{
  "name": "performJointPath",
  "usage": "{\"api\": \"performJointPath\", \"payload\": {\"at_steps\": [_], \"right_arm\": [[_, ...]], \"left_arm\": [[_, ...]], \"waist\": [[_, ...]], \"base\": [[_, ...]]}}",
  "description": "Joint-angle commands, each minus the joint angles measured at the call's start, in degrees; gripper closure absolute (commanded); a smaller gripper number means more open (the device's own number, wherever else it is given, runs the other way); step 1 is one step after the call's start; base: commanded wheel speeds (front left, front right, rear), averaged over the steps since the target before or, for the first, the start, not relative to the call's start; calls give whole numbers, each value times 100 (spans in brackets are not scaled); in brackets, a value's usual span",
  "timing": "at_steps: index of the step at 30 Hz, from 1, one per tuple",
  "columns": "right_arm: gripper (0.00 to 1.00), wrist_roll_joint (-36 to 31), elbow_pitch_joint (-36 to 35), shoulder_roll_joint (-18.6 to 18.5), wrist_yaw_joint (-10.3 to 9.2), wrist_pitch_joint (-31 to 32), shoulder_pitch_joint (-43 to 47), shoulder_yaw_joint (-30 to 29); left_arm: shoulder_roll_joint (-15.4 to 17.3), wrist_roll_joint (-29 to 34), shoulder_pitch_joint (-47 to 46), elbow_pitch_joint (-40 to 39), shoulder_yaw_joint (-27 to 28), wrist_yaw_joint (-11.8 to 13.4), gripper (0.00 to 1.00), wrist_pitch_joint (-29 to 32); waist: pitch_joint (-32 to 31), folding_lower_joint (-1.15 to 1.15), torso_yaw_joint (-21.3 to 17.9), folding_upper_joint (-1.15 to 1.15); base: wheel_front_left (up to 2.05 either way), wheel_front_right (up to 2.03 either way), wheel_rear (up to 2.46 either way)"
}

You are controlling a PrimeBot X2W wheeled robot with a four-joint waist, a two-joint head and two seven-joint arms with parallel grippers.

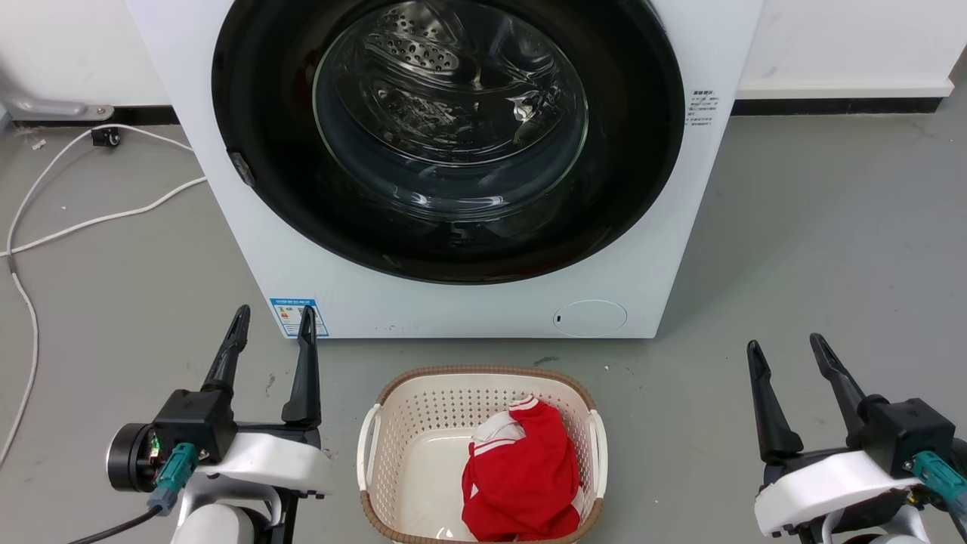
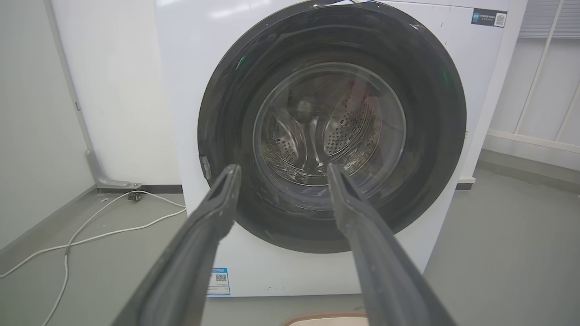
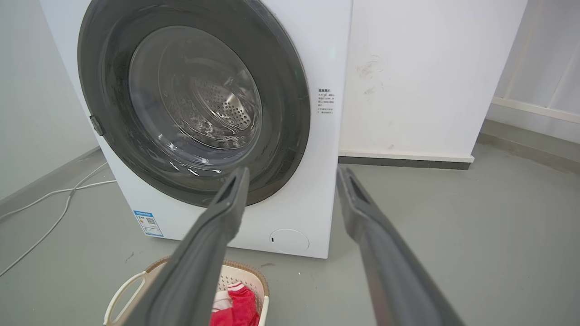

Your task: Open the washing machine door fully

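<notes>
The washing machine (image 1: 483, 310) is a white box straight ahead. Its washing machine door (image 1: 272, 151), a glossy black disc with a clear glass bowl, lies flat against the front, shut. A small latch tab (image 1: 242, 168) sits on the door's left rim. In the left wrist view the washing machine door (image 2: 435, 136) faces the camera, and in the right wrist view the washing machine door (image 3: 281, 90) shows at the upper left. My left gripper (image 1: 272, 321) is open, low at the left, well short of the machine. My right gripper (image 1: 786, 347) is open at the lower right, holding nothing.
A beige laundry basket (image 1: 393, 408) with a red garment (image 1: 521, 476) stands on the grey floor between my arms, just in front of the machine. A white cable (image 1: 91, 219) runs over the floor at the left. A white wall (image 3: 408, 77) stands right of the machine.
</notes>
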Motion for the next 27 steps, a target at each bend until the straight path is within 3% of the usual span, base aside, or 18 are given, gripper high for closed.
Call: {"api": "performJointPath", "payload": {"at_steps": [1,15,27], "right_arm": [[0,-101,-54,21,-2,-40,8,-18],[0,-337,5,28,-2,-154,54,-56],[0,-157,145,28,-2,-162,-4,-74]], "left_arm": [[-17,138,21,-4,24,-9,0,-55],[-124,551,91,57,169,-68,0,-188],[-242,499,82,119,299,-198,0,-184]], "waist": [[1,0,3,0],[-10,0,13,0],[-3,0,19,0]], "base": [[0,0,0],[0,0,0],[0,0,0]]}}
